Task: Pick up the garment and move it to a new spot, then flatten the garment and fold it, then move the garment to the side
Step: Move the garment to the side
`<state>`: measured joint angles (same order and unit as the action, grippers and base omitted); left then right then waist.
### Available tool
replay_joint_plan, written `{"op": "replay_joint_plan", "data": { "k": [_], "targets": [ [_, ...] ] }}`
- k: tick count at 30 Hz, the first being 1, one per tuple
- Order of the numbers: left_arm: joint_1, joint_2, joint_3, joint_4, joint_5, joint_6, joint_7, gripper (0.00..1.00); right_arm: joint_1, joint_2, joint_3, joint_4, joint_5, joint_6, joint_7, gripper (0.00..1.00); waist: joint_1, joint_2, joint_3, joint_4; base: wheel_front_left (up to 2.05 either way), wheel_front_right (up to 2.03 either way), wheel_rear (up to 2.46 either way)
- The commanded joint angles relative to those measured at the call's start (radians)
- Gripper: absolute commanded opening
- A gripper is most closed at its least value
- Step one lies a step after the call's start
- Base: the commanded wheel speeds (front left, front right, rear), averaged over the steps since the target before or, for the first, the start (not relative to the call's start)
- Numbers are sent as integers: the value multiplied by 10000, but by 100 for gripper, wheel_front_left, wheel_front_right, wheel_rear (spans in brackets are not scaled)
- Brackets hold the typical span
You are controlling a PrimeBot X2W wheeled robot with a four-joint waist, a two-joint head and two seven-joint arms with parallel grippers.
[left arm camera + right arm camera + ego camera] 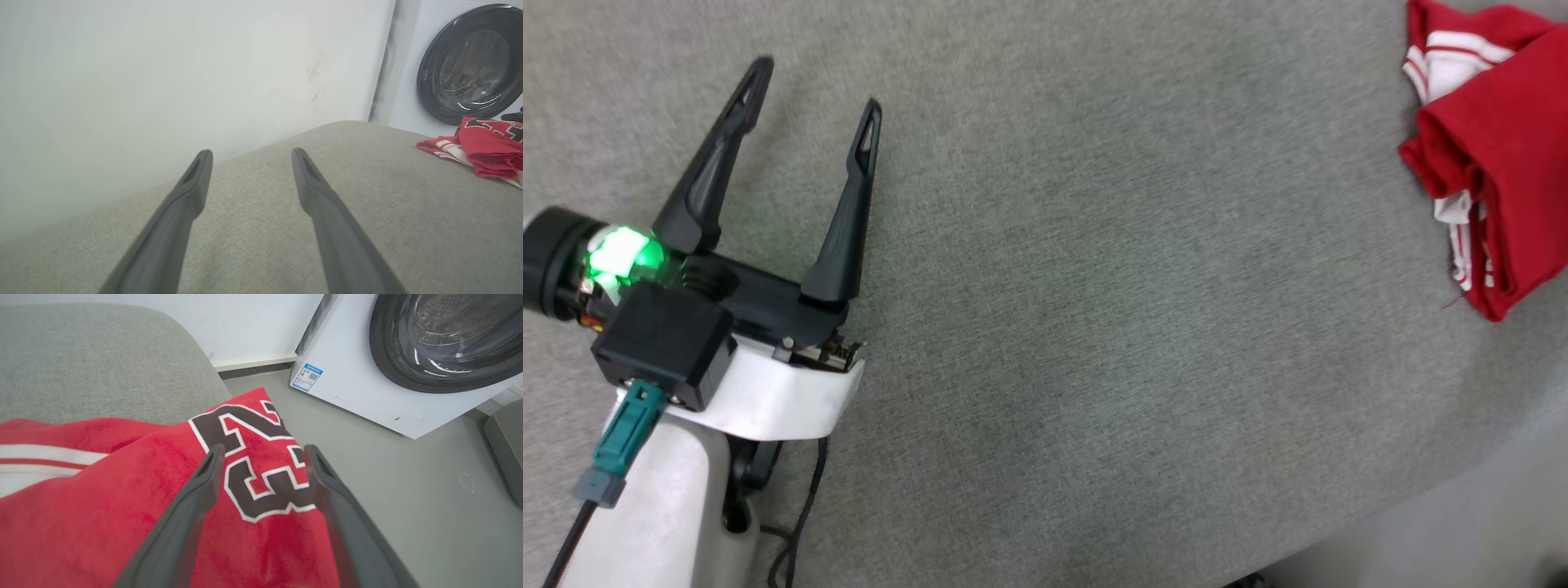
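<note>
The garment (1499,155), a red shirt with white striped trim, lies folded in a bundle at the far right of the grey cushioned surface (1094,245). My left gripper (817,86) stands open at the left of the head view, well away from it, nothing between its fingers. In the left wrist view the garment (486,149) sits at the right edge, beyond the open left gripper (249,157). In the right wrist view my right gripper (263,455) is open just above the garment (122,490), over its dark printed number, and its fingers hold nothing.
A white washing machine (367,388) with a dark round door stands on the grey floor (429,506) beyond the surface's edge. A white wall (163,81) runs behind the cushion. The surface's right edge drops off beside the garment.
</note>
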<state>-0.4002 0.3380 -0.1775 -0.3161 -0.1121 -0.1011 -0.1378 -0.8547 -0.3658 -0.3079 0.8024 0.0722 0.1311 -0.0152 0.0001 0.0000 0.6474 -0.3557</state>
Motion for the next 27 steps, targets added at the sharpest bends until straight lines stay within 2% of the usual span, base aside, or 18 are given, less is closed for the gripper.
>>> {"op": "replay_joint_plan", "data": {
  "k": [1, 7, 11, 18, 22, 27],
  "targets": [
    [199, -53, 44, 88, -72, 98, -108, 100, -104, -7, -24, -29, -98, -7, -162, 100, -1, 0, -410, -12, 0, 0, 0],
    [1015, -309, 221, 623, -280, 524, -503, 100, 710, 191, 425, -743, -243, -7, -936, 100, -1, 0, -1639, 51, 0, 0, 0],
    [1648, -567, 307, 970, -451, 815, -723, 100, 1658, 325, 851, -1824, -65, -7, -1268, 100, -1, 0, -2570, 266, 0, 0, 0],
    [2517, -920, 405, 1463, -756, 1175, -960, 100, 3892, 929, 1415, -4520, 227, -7, -925, 100, -1, 0, -3706, 880, 0, 0, 0],
    [2852, -1105, 412, 1794, -881, 1284, -1062, 100, 5102, 1533, 1721, -6009, 277, -5, -490, 100, -1, 0, -4151, 1406, 0, 0, 0],
    [3181, -1310, 600, 2197, -1101, 1456, -1178, 100, 6211, 2203, 2288, -7101, 572, -5, -197, 100, -1, 0, -4544, 2096, 0, 0, 0]
  ]
}}
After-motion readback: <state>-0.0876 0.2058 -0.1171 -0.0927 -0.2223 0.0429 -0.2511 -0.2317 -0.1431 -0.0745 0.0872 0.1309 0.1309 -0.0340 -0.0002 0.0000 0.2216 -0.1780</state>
